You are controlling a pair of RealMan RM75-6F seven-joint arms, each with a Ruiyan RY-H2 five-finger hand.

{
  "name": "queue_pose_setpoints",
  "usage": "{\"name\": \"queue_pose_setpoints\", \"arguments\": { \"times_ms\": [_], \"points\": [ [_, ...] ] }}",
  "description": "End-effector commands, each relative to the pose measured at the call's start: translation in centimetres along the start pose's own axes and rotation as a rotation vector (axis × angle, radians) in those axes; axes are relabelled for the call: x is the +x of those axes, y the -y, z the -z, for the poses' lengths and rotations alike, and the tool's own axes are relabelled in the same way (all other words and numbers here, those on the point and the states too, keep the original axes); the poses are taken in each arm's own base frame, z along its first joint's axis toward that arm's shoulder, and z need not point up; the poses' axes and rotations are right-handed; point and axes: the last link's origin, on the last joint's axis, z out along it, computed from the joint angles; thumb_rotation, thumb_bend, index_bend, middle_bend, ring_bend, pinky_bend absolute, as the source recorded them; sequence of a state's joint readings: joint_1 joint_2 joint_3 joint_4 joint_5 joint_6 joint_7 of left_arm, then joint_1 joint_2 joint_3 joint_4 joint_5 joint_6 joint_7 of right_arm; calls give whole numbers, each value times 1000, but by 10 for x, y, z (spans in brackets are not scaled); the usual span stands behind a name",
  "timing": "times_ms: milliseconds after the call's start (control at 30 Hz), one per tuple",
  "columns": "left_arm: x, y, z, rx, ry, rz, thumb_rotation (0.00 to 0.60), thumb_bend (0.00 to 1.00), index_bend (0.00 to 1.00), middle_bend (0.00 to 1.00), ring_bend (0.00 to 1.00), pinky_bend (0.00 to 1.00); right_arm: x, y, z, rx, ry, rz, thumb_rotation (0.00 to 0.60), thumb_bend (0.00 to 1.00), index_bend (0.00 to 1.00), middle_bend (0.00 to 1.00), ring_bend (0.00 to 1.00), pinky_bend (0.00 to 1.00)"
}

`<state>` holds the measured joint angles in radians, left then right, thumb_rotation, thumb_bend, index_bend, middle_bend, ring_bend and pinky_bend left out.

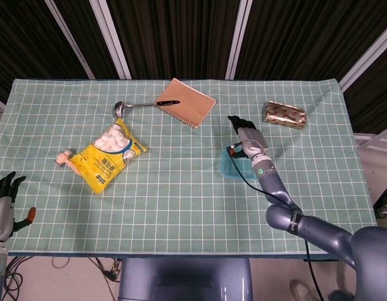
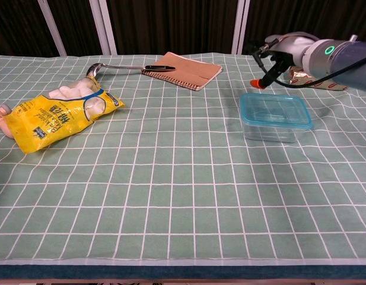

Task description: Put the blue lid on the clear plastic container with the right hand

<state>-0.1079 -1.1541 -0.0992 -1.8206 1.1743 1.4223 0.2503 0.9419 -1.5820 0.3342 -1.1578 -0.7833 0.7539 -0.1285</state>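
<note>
Sitting flat and square on the clear plastic container [image 2: 271, 127], the blue lid [image 2: 275, 110] is seen covering its whole rim, so the task is judged to be essentially complete; whether the lid is clipped tight cannot be told. The container stands on the green checked tablecloth [image 2: 171, 196], toward its right side. Just beyond the container, raised above the cloth and clear of the lid, the right hand [image 2: 276, 50] is held with nothing in it, its fingers loosely apart and an orange-red tip pointing downward; this position is judged to be that of a hand lifted off once the lid was seated. No print or label can be made out on lid or container. Beyond and to the right of the container, a gold foil packet [image 1: 285, 115] with red patterning lies flat; its markings are too small to be read. Beyond and to the left of the container, a tan notebook [image 2: 184, 69] lies closed with a black pen [image 2: 159, 67] on its left corner, and a metal ladle [image 2: 114, 67] lies just beside it. Well to the left of the container, a yellow bag [image 2: 55, 117] of white sweets lies on its side; dark lettering is printed on it but cannot be read. A small pinkish object [image 1: 64, 157] lies just to the left of the bag. Far to the left and nearer than the container, off the table edge, the left hand [image 1: 2, 200] is parked, fingers spread and holding nothing.
</note>
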Motion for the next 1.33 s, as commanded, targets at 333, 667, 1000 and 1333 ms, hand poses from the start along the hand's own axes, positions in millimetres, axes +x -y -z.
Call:
{"name": "queue_pose_setpoints", "arguments": {
  "times_ms": [333, 667, 1000, 1333],
  "points": [
    [1, -3, 2, -28, -21, 4, 600, 361, 136, 0, 0, 0, 24, -10, 94, 80, -145, 71, 600, 394, 0, 0, 0, 0],
    [6, -7, 5, -80, -66, 16, 600, 361, 136, 0, 0, 0, 8, -53, 201, 33, -267, 205, 600, 393, 0, 0, 0, 0],
    [7, -9, 10, -101, -62, 6, 600, 361, 136, 0, 0, 0, -10, -100, 285, -45, -326, 321, 600, 393, 0, 0, 0, 0],
    [8, -13, 19, -137, -68, -12, 600, 361, 136, 0, 0, 0, -16, -125, 324, -129, -341, 388, 600, 393, 0, 0, 0, 0]
  ]
}}
